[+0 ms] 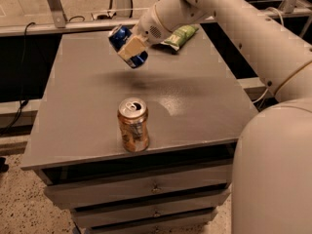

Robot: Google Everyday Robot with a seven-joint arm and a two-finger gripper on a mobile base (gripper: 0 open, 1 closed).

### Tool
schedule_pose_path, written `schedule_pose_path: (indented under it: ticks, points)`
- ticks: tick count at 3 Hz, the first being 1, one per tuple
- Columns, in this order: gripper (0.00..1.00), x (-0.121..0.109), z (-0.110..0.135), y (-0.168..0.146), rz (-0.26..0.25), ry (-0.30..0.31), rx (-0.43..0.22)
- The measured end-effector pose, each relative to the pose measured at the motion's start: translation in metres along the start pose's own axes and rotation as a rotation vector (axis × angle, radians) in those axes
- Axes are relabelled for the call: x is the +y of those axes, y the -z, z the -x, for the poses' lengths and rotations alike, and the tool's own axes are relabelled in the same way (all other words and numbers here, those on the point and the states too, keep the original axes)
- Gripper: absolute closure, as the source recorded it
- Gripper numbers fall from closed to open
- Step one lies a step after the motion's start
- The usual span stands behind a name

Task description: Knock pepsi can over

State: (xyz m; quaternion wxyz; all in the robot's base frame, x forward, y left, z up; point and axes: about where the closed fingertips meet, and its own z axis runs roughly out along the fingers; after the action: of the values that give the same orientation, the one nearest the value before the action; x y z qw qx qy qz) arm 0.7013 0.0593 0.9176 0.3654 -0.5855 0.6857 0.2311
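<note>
over table [204,111]: fingers [130,47] around tilted pepsi can [118,35]

Illumination was moderate, warm and overhead. The gripper [130,50], clamped on the pepsi can [118,36] above the table [73,106], cast a soft, diffuse shadow on the surface directly below. A pale glare patch lay right of the orange-gold can [133,126]. The drawers [146,189] were dimmer.
</note>
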Motion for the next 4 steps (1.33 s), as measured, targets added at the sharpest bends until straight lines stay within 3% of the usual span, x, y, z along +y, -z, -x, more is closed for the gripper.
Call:
schedule_pose_path:
  ticks: [2, 3, 4]
  points:
    - [0.35, 0.013, -0.016, -0.024, 0.128, 0.042, 0.102]
    - [0.12, 0.018, -0.018, -0.035, 0.164, 0.056, 0.117]
    - [0.00, 0.021, -0.018, -0.045, 0.188, 0.067, 0.120]
